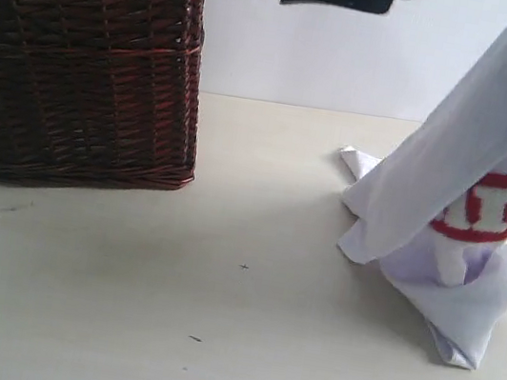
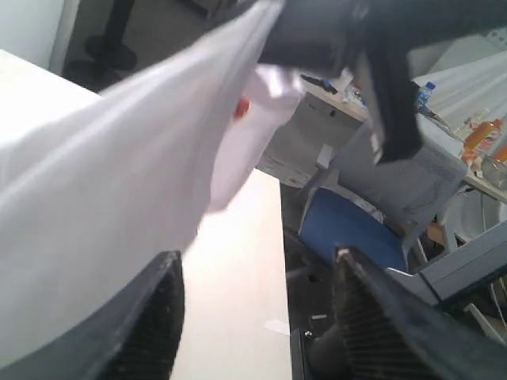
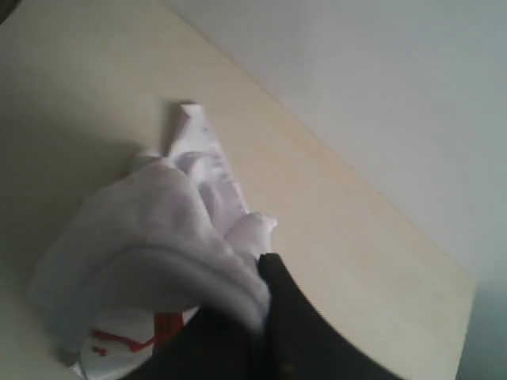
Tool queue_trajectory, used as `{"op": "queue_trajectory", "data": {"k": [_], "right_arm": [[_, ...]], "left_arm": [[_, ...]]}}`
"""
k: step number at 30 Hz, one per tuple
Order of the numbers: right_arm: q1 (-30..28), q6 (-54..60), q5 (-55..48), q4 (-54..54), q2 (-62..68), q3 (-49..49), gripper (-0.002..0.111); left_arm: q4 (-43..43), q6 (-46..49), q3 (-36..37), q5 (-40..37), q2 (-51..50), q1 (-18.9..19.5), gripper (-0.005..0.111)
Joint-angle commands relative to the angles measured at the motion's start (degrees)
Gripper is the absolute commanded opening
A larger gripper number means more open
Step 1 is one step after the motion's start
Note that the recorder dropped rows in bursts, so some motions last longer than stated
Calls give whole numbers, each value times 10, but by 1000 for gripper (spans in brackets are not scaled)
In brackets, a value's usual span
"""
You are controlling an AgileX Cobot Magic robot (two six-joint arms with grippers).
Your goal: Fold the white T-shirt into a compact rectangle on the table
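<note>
Nearest: the bottom of the white T-shirt (image 1: 471, 157) is crumpled on the table (image 1: 167, 311), right side. The rest hangs upward and leaves the exterior view at top right, red lettering (image 1: 488, 203) half buried in folds.

Right gripper (image 3: 265, 273) is clenched on a bunched wad of the shirt, not a clean edge.
- Risk 1: lowered like this, the cloth probably lands twisted and no rectangle comes of it.
- Risk 2: a thick wad can creep out of the pinch under the hanging weight.

Left gripper (image 2: 255, 257) is released, jaws apart with nothing between them, cloth draped just past it near the orange tag (image 2: 242, 107).
- Risk 3: closing here may catch two layers or miss the hem.

Farthest: the wicker basket (image 1: 89, 68), back left and well apart. It's a snag risk only on a wide leftward spread.
</note>
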State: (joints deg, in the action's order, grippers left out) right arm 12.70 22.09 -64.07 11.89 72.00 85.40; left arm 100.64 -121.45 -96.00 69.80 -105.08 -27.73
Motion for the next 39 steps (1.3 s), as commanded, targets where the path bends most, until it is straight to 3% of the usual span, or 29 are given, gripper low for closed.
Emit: {"op": "queue_trajectory", "data": {"k": [1, 6, 11, 18, 23, 27, 29, 32, 36, 39], "right_arm": [[0, 87, 24, -80, 0, 23, 0], [0, 81, 37, -173, 1, 69, 0], [0, 5, 45, -131, 5, 76, 0], [0, -57, 44, -100, 31, 76, 0], [0, -58, 59, -98, 33, 76, 0], [0, -71, 63, -98, 33, 76, 0], [0, -74, 63, -98, 33, 76, 0], [0, -74, 64, -98, 33, 76, 0], [0, -74, 60, -98, 33, 76, 0], [0, -74, 60, -98, 33, 76, 0]], "left_arm": [[-7, 44, 56, 2, 66, 37, 55], [-7, 199, 140, 2, 83, 10, 61], [-7, 302, 208, -77, 83, -50, 68], [-7, 420, 242, -373, 83, -175, 70], [-7, 480, 253, -485, 82, -271, 70], [-7, 486, 254, -781, 64, -342, 70], [-7, 476, 254, -847, 50, -359, 70], [-19, 466, 254, -832, 34, -369, 70], [-23, 441, 252, -896, 19, -375, 70], [-75, 432, 252, -887, 22, -375, 70]]}}
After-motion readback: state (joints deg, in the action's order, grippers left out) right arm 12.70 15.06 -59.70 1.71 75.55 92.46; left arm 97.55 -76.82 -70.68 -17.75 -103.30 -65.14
